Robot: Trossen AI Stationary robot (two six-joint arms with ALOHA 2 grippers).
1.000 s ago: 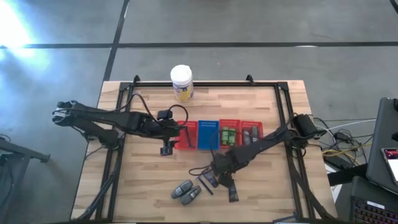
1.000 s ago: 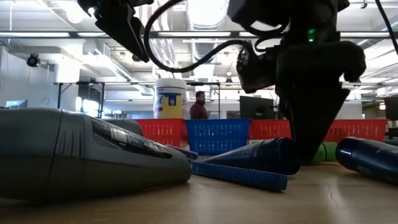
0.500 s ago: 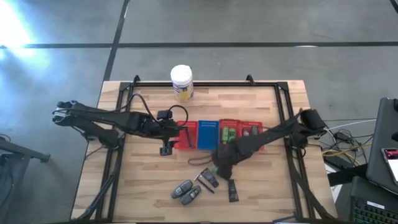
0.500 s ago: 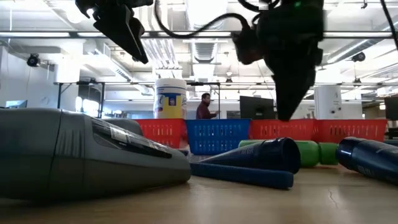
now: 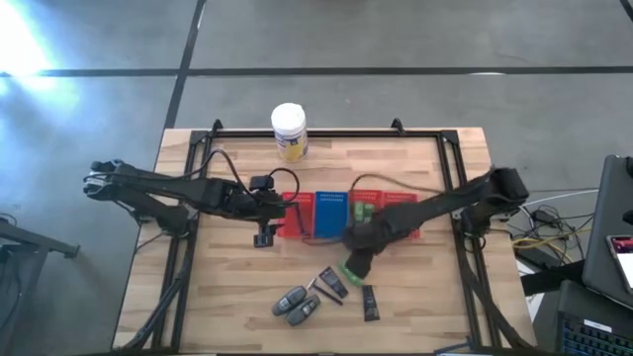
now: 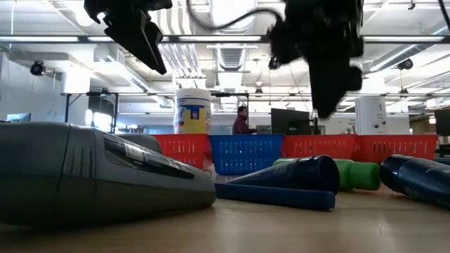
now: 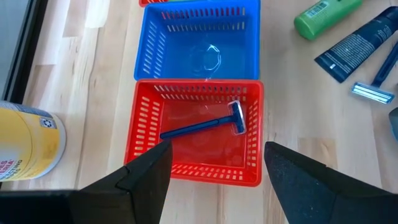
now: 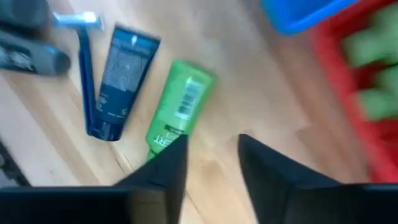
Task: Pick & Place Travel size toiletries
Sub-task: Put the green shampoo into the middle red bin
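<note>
On the wooden table [image 5: 227, 287], the biggest thing was the white jar [image 5: 289, 132] with a yellow label, standing upright near the far edge at about 12 o'clock from the table's middle. A row of mesh baskets ran across the centre: a red basket [image 7: 194, 134] holding one blue razor [image 7: 205, 124], a blue basket [image 7: 198, 43] just beside it, and further red baskets [image 5: 384, 210] toward 3 o'clock with green bottles inside.

The left gripper [image 7: 214, 171] hovered over the razor basket, its fingers apart with nothing between them. The right gripper [image 8: 211, 162] hung above the table just on the near side of the basket row, at about 5 o'clock from the blue basket; its fingers stood narrowly apart and gripped nothing.

Loose toiletries lay at 6 o'clock from the baskets. A green bottle [image 8: 179, 107] lay on its side just under the right gripper, beside a dark tube [image 8: 120, 81] and a thin blue razor [image 8: 84, 68]. Another dark tube [image 5: 370, 302] lay toward 5 o'clock, and two grey oval bottles [image 5: 296, 305] lay side by side nearest the front edge.
</note>
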